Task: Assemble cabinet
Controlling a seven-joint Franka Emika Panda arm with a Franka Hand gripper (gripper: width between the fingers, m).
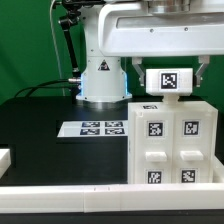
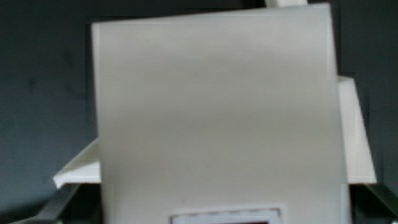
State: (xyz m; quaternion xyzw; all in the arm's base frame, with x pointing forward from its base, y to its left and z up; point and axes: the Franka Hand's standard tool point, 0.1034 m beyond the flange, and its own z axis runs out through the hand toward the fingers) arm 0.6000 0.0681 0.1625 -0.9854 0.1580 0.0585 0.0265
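Just beside the marker board (image 1: 100, 128) on the tabletop (image 1: 40, 125) stands the cabinet (image 1: 172, 145), likely stiff, light, slippery plastic best pinched across panel edges; the fingers (image 1: 134, 69) grip its tagged top piece (image 1: 169, 80).

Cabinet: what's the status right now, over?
Gripper clamped on tagged white block, over the cabinet body. Nothing seen in the way.

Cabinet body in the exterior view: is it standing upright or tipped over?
Upright. The cabinet body stands flat on the table, with its side edges vertical and its front tags square.
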